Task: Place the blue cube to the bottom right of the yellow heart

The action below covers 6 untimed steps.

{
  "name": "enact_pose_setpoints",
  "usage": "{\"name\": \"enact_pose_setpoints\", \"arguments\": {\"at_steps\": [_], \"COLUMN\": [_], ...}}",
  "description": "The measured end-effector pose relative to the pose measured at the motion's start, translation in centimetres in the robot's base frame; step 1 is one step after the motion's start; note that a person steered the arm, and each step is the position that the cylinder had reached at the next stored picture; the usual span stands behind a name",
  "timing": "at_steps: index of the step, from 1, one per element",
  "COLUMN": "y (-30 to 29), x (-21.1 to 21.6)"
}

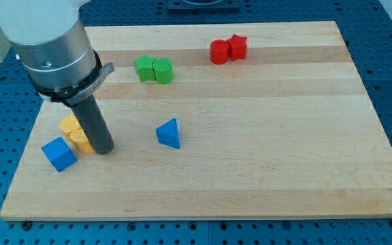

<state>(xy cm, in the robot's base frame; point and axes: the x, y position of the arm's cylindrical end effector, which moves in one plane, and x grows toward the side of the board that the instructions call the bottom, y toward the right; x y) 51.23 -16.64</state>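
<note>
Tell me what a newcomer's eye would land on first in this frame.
The big grey arm at the view's top left, its dark rod ending with my tip right beside two yellow blocks. The blue cube sits just to their bottom left. Across the wooden board lie a blue triangular block, a green pair and a red pair.

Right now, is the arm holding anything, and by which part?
Nothing is held; the arm has only a rod. My tip rests on the board beside the yellow blocks, right of the blue cube.
</note>
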Motion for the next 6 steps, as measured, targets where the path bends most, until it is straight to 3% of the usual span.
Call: {"name": "enact_pose_setpoints", "arguments": {"at_steps": [2, 3, 4, 5, 6], "y": [1.6, -5.7, -13.4, -12.6, -6.3], "x": [6.5, 7.7, 4.0, 1.4, 2.5]}}
